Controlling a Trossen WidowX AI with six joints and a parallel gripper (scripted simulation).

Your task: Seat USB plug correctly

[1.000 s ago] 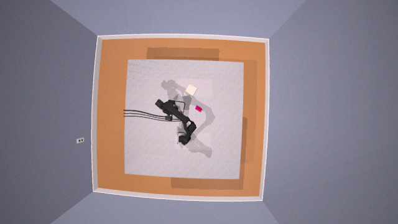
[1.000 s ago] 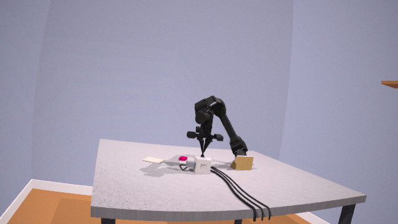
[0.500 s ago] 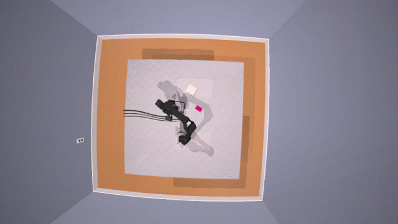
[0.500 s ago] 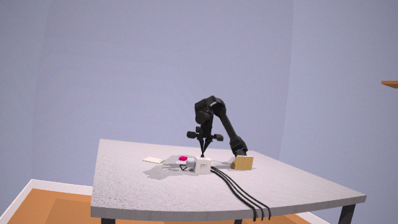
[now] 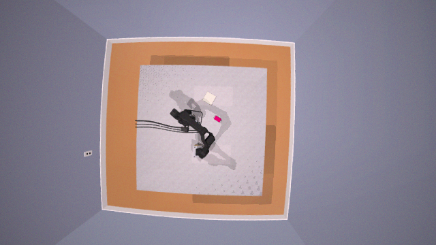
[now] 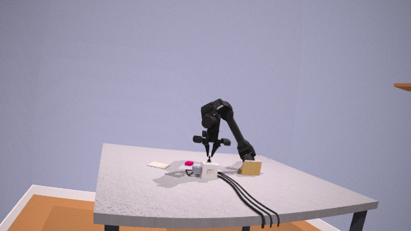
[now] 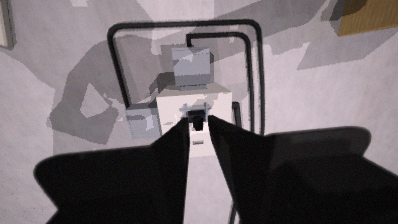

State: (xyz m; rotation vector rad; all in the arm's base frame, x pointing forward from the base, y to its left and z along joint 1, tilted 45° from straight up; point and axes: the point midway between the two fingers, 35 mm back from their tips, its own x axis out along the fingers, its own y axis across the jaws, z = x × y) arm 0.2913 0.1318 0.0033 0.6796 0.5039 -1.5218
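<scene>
The white power cube (image 6: 214, 166) (image 7: 171, 111) stands on the table under the arm. The black USB plug (image 6: 209, 159) (image 7: 198, 125) stands upright at the socket on its top. How deep it sits and which way round it is cannot be told. My gripper (image 6: 210, 156) (image 7: 198, 121) points down at the plug. Its fingers are slightly apart, with a narrow gap on each side of the plug in the wrist view. The fingertips are at the plug's upper end. The arm hides the cube and the plug in the top view.
Grey plugs (image 7: 191, 65) (image 7: 142, 123) stick out of two cube sides, with black cables (image 7: 185, 23) looping around. More cables run over the table edge. A pink block (image 5: 217, 118) (image 6: 189, 163), a cream card (image 5: 209, 98) (image 6: 158, 165) and a wooden block (image 6: 252, 168) (image 7: 372, 19) are nearby.
</scene>
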